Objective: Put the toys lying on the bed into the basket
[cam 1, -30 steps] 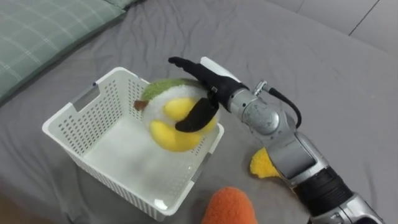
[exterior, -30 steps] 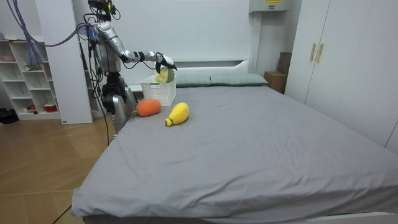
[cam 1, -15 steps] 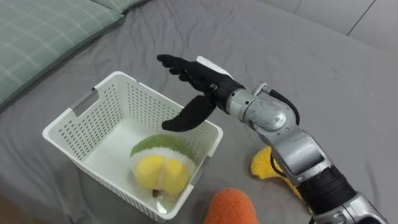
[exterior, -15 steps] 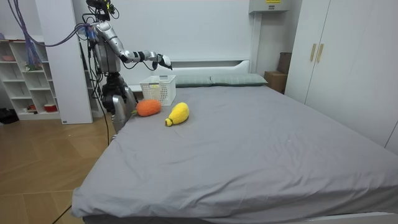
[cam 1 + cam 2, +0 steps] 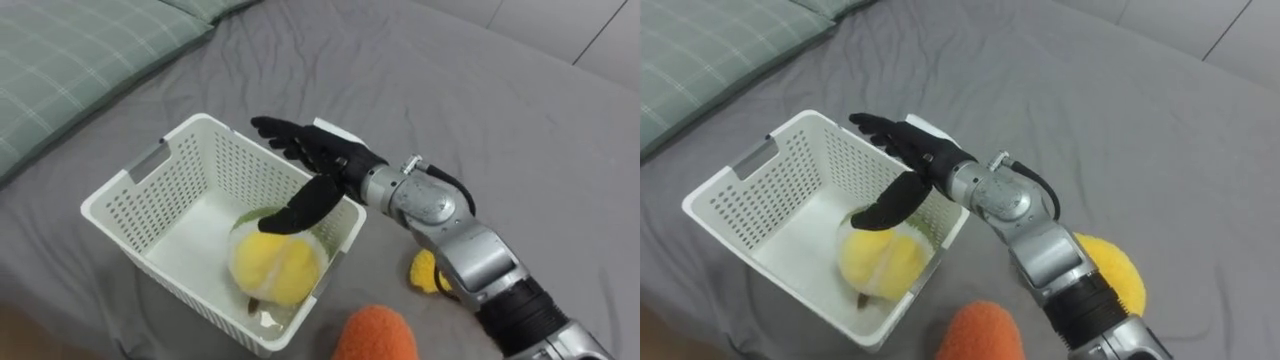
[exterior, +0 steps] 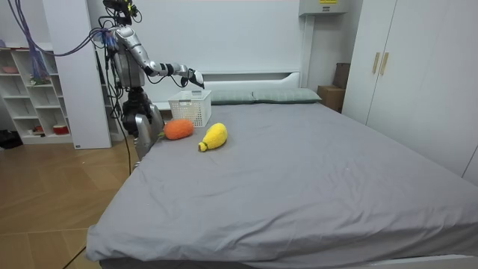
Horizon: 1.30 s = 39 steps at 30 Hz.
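Yellow plush toy inside white basket, right hand above its far rim, fingers straight.

A green checked pillow lies well apart from the right hand, off to its left. In the room view, a white shelf unit stands well off from the hand on the room view's left. White wardrobe doors stand far off on the room view's right, and a wooden floor lies below.
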Available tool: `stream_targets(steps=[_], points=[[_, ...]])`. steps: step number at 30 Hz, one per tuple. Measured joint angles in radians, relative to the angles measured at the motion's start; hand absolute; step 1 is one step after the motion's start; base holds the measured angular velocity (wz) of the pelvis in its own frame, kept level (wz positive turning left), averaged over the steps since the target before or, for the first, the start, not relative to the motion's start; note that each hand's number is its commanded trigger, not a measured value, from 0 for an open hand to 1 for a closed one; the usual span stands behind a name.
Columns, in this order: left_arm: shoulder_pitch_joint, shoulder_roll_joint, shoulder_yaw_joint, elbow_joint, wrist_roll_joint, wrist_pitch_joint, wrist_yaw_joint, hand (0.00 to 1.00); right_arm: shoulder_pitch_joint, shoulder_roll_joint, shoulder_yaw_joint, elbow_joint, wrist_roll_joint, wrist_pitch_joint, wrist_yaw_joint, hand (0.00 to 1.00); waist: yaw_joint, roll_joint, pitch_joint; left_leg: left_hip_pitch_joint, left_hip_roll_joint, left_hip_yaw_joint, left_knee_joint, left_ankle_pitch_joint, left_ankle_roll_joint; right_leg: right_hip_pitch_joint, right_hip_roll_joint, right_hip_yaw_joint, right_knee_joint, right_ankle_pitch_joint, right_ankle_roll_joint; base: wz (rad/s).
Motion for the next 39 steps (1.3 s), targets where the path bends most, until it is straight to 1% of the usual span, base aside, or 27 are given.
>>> stream_targets(steps=[1,4,5,7,9,10,11,12,13,15,16,18,19,21,23,25,27,31,32,34,35,36,37,39], points=[[0.0,0.0,0.0,0.002,0.0,0.0,0.0,0.0,0.0,-0.002,0.0,0.0,0.0,0.0,0.0,0.0,-0.003,-0.001,-0.0005,0.0,0.0,0.0,0.0,0.0,0.0,0.0,0.0,0.001,0.0,0.0,0.0,0.0],[0.004,0.001,0.001,0.014,0.001,-0.001,0.001,0.0,0.004,-0.003,-0.016,-0.001,-0.002,-0.003,-0.017,0.0,-0.026,-0.003,-0.0016,0.0,0.0,0.0,0.0,0.0,0.0,0.001,0.0,0.001,0.001,0.0,0.0,0.0],[0.008,0.001,0.002,0.014,0.0,-0.001,0.001,0.0,0.012,-0.005,-0.037,-0.001,-0.004,-0.008,-0.028,0.0,-0.036,0.001,0.0012,0.001,0.0,0.0,0.001,0.0,0.0,0.001,0.0,0.001,0.001,0.0,0.0,0.0],[0.014,0.001,0.001,0.014,-0.004,-0.001,0.001,0.0,0.031,-0.016,-0.072,-0.002,-0.001,-0.017,-0.065,0.0,-0.046,0.001,0.0014,0.001,0.0,0.003,0.001,0.0,0.0,-0.001,-0.001,0.003,0.002,0.0,0.0,-0.03],[0.018,0.002,0.002,0.014,-0.025,-0.001,0.001,0.0,0.054,-0.034,-0.109,-0.003,0.012,-0.021,-0.125,0.0,-0.061,0.004,0.0029,0.002,0.001,0.012,0.0,0.0,0.0,-0.003,-0.001,0.011,0.002,0.0,0.0,-0.09],[0.019,0.002,0.003,0.015,-0.032,-0.001,0.001,0.0,0.059,-0.035,-0.12,-0.003,0.014,-0.021,-0.139,0.0,-0.063,0.004,0.0029,0.001,0.002,0.016,0.0,0.0,0.0,-0.004,0.0,0.014,0.002,0.0,0.0,-0.12],[0.021,-0.001,0.01,0.018,-0.042,-0.003,0.001,0.0,0.068,-0.037,-0.142,-0.002,0.025,-0.022,-0.16,0.0,-0.073,0.006,0.003,0.001,0.003,0.02,-0.001,0.0,0.0,-0.004,0.0,0.018,0.002,0.0,0.0,-0.06],[0.024,-0.003,0.02,0.022,-0.055,-0.01,0.001,0.0,0.08,-0.04,-0.17,-0.002,0.047,-0.026,-0.177,0.0,-0.091,0.009,0.0029,0.002,0.002,0.022,-0.001,-0.001,0.001,-0.003,0.0,0.017,0.002,0.0,0.0,-0.04],[0.024,-0.004,0.02,0.023,-0.066,-0.011,0.001,0.0,0.089,-0.042,-0.187,-0.002,0.062,-0.031,-0.187,0.0,-0.096,0.013,0.0046,0.003,0.002,0.024,-0.001,-0.001,0.001,-0.003,0.0,0.017,0.002,0.001,0.0,0.0],[0.036,-0.011,0.026,0.023,-0.087,-0.017,0.002,0.0,0.108,-0.046,-0.249,-0.002,0.117,-0.039,-0.239,0.0,-0.119,0.017,0.003,0.007,0.002,0.028,-0.002,-0.001,0.001,-0.003,0.0,0.023,0.002,0.001,0.0,-0.05],[0.04,-0.015,0.028,0.023,-0.09,-0.017,0.005,0.0,0.112,-0.047,-0.261,-0.002,0.127,-0.041,-0.255,0.0,-0.127,0.021,0.0024,0.009,0.002,0.029,-0.003,-0.001,0.001,-0.003,0.0,0.026,0.002,0.001,0.001,-0.08],[0.051,-0.027,0.038,0.023,-0.089,-0.017,0.014,0.0,0.123,-0.055,-0.298,-0.002,0.159,-0.047,-0.309,0.0,-0.144,0.034,0.002,0.016,0.003,0.034,-0.009,-0.001,0.001,-0.001,0.0,0.031,0.002,0.001,0.001,-0.1],[0.052,-0.031,0.047,0.023,-0.088,-0.017,0.016,0.0,0.127,-0.057,-0.308,0.0,0.159,-0.047,-0.317,0.0,-0.146,0.036,0.0005,0.018,0.003,0.034,-0.011,-0.001,0.001,-0.001,0.0,0.032,0.002,0.001,0.001,-0.1],[0.062,-0.041,0.07,0.022,-0.082,-0.017,0.019,0.0,0.132,-0.072,-0.332,0.016,0.157,-0.047,-0.355,0.0,-0.153,0.043,-0.0056,0.021,0.004,0.04,-0.014,-0.001,0.001,-0.001,0.0,0.036,0.003,0.001,0.001,-0.05],[0.067,-0.041,0.088,0.022,-0.078,-0.017,0.018,0.0,0.131,-0.073,-0.356,0.045,0.15,-0.05,-0.376,0.0,-0.163,0.041,-0.0094,0.019,0.004,0.037,-0.014,-0.001,0.001,0.0,0.0,0.033,0.003,0.001,0.001,0.02],[0.08,-0.039,0.095,0.021,-0.077,-0.017,0.017,0.0,0.13,-0.076,-0.373,0.077,0.152,-0.052,-0.402,0.0,-0.167,0.039,-0.011,0.017,0.004,0.034,-0.014,-0.001,0.001,0.002,0.001,0.031,0.003,0.001,0.001,0.04],[0.094,-0.039,0.095,0.017,-0.078,-0.016,0.017,0.0,0.127,-0.092,-0.378,0.14,0.149,-0.053,-0.434,0.0,-0.168,0.035,-0.0129,0.018,0.002,0.029,-0.011,-0.001,0.002,0.006,-0.001,0.025,0.003,0.001,0.001,0.07],[0.11,-0.034,0.095,0.012,-0.078,-0.014,0.023,0.0,0.122,-0.113,-0.38,0.221,0.147,-0.053,-0.474,0.0,-0.169,0.033,-0.0118,0.018,0.002,0.022,-0.003,-0.002,0.002,0.014,-0.002,0.013,0.003,0.001,0.001,0.09],[0.125,-0.033,0.094,0.013,-0.078,-0.013,0.028,0.0,0.122,-0.118,-0.38,0.246,0.147,-0.053,-0.489,0.0,-0.166,0.031,-0.0105,0.016,0.002,0.017,0.0,-0.002,0.002,0.015,-0.004,0.008,0.004,0.001,0.001,0.13],[0.134,-0.027,0.094,0.012,-0.067,-0.011,0.032,0.0,0.114,-0.119,-0.383,0.3,0.14,-0.053,-0.508,0.0,-0.168,0.025,-0.006,0.007,0.002,0.013,0.003,-0.002,0.002,0.014,-0.003,0.002,0.004,0.001,0.001,0.11],[0.136,-0.021,0.094,0.011,-0.052,-0.007,0.032,0.0,0.104,-0.119,-0.384,0.348,0.123,-0.054,-0.52,0.0,-0.169,0.018,-0.0061,0.0,0.002,0.011,0.006,-0.002,0.002,0.01,-0.003,0.001,0.005,0.001,0.001,0.05],[0.144,-0.015,0.093,0.01,-0.038,-0.005,0.032,0.0,0.095,-0.122,-0.384,0.39,0.104,-0.053,-0.535,0.0,-0.169,0.013,-0.0034,-0.004,0.002,0.01,0.009,-0.002,0.002,0.007,-0.003,0.0,0.005,0.001,0.001,0.03],[0.149,-0.012,0.093,0.005,-0.036,-0.002,0.031,0.0,0.093,-0.123,-0.384,0.404,0.099,-0.053,-0.543,0.0,-0.168,0.01,-0.0042,-0.01,0.001,0.01,0.011,-0.002,0.002,0.002,-0.003,0.0,0.005,0.001,0.001,0.04],[0.157,0.001,0.093,0.005,-0.037,0.01,0.027,0.0,0.072,-0.126,-0.382,0.483,0.058,-0.055,-0.56,0.0,-0.161,0.004,-0.0018,-0.024,0.001,0.007,0.017,-0.002,0.002,-0.01,-0.003,-0.002,0.007,0.001,0.001,0.0]])
